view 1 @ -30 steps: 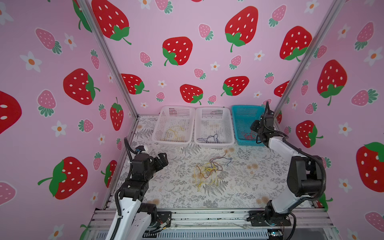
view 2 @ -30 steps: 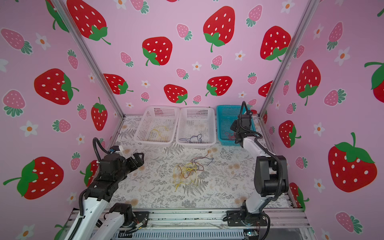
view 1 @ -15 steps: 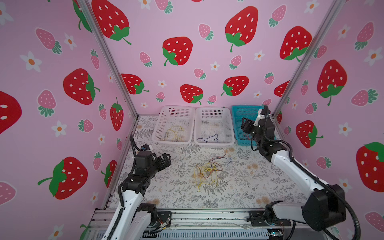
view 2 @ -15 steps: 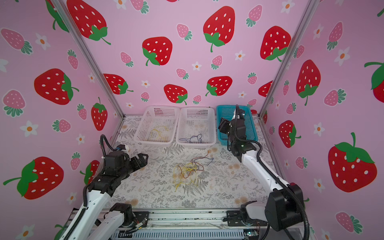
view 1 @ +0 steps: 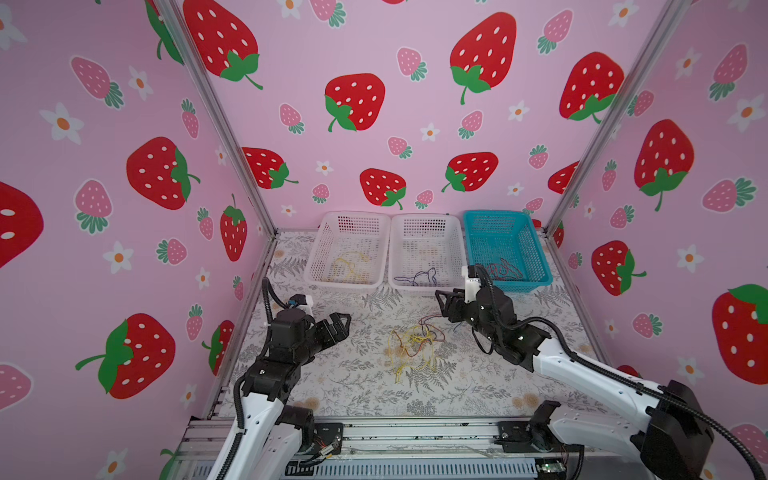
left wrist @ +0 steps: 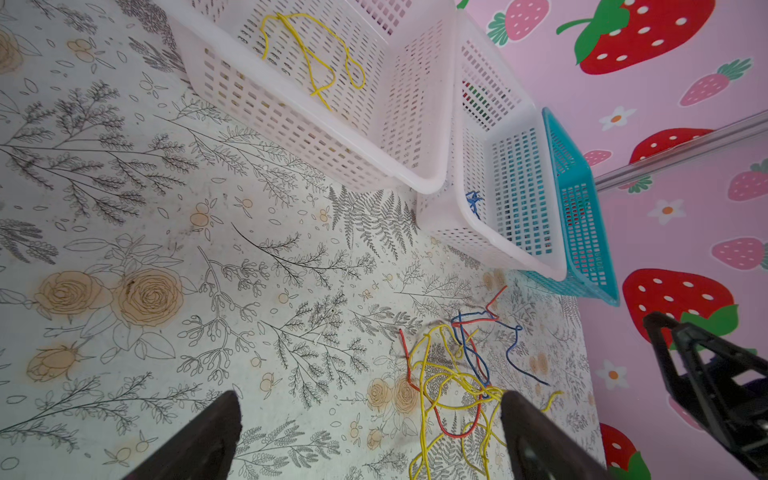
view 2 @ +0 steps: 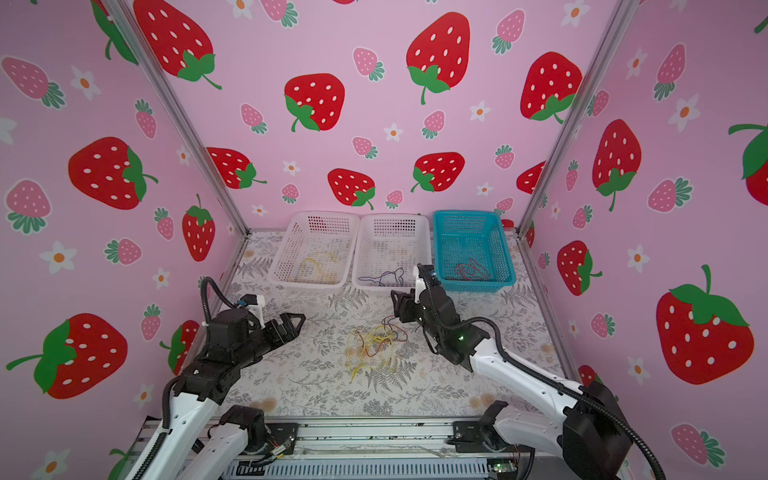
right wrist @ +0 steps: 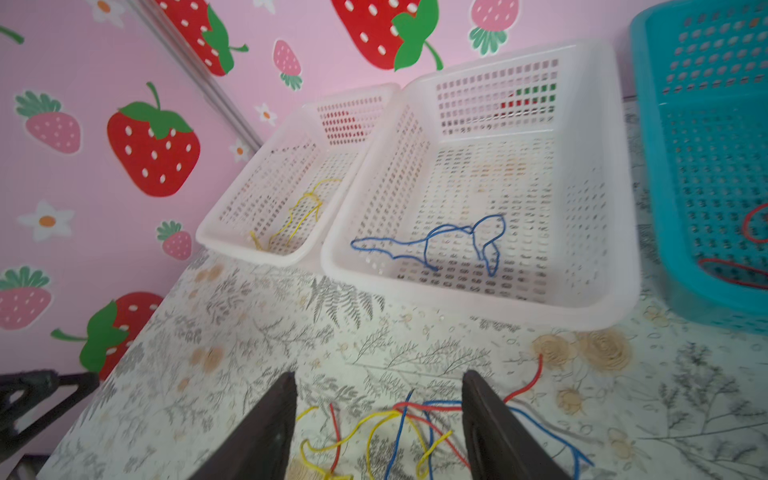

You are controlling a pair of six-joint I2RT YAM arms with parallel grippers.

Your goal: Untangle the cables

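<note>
A tangle of thin yellow, red and blue cables lies on the floral table mat, mid-table. My left gripper hovers open to the left of the cables, and its jaws hold nothing. My right gripper is open just behind and right of the heap. In the right wrist view the cables show between the spread fingers of that gripper, ungripped.
Three baskets line the back wall. A white basket holds a yellow cable. The middle white basket holds a blue cable. The teal basket holds red cables. Pink walls close in both sides.
My right arm swung back from the teal basket, down and left to the tangle, and its jaws opened wider. My left gripper edged forward toward the centre, still open.
</note>
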